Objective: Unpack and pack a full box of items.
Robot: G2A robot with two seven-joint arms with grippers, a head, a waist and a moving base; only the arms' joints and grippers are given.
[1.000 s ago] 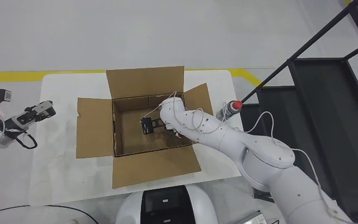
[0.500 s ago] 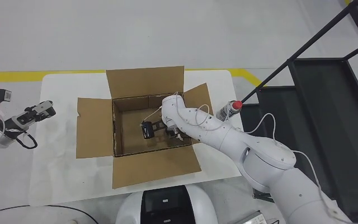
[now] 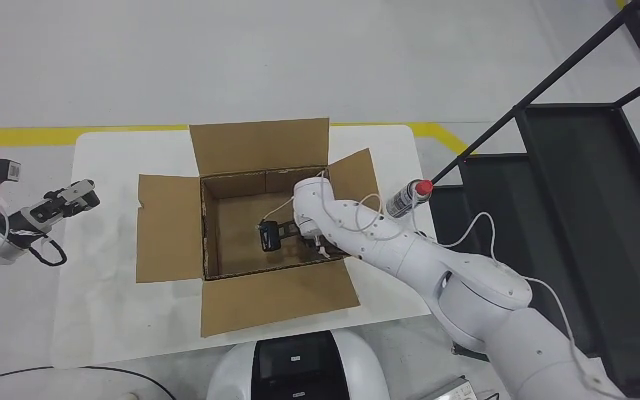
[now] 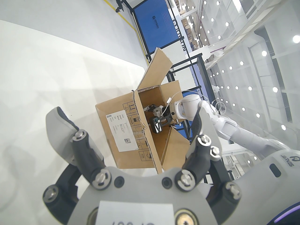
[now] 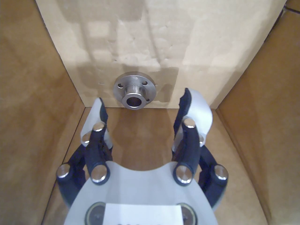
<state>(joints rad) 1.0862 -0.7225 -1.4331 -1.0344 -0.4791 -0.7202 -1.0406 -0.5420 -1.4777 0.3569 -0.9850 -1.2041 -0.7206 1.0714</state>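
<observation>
White table (image 3: 110, 300), yellow floor line (image 3: 100, 130)

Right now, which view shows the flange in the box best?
Right wrist view: flange sits unobstructed in the box, hub toward camera, just ahead of the open right pincer. Top view: the right arm and pincer cover that spot. Left wrist view: the box wall hides it.

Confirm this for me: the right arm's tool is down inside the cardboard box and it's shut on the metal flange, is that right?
Not quite. The right tool is inside the cardboard box, but it is open, not shut on the metal flange. The right wrist view shows it spread wide, not touching the flange.
</observation>
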